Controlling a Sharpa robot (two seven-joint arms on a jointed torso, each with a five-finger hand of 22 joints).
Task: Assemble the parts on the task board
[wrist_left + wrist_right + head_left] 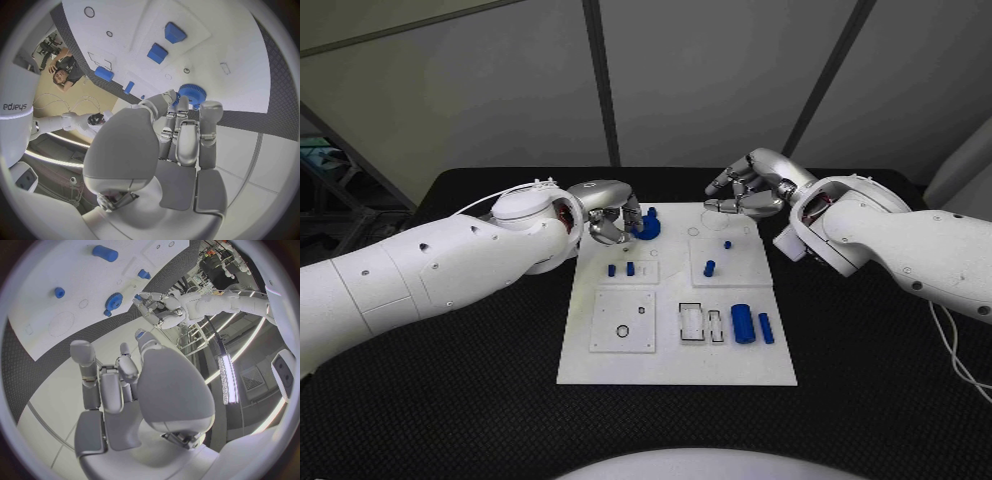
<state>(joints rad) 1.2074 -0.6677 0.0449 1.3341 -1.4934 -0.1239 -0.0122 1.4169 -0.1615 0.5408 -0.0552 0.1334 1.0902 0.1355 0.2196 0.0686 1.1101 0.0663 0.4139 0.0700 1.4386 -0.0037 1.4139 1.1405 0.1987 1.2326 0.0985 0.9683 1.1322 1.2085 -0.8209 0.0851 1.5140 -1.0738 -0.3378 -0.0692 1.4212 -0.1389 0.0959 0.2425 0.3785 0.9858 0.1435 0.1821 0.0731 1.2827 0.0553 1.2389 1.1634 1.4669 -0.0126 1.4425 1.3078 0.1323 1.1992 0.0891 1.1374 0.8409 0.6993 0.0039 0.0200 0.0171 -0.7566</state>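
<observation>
Fingertips of the left hand pinch a small blue part beside the blue gear, looks light, rigid, probably slippery plastic.

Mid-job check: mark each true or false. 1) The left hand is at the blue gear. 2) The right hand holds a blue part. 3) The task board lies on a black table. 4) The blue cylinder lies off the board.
1) True: the left hand has its fingers at the blue gear.
2) False: the right hand holds nothing.
3) True: the task board lies on the black table.
4) False: the blue cylinder lies on the board.
</observation>
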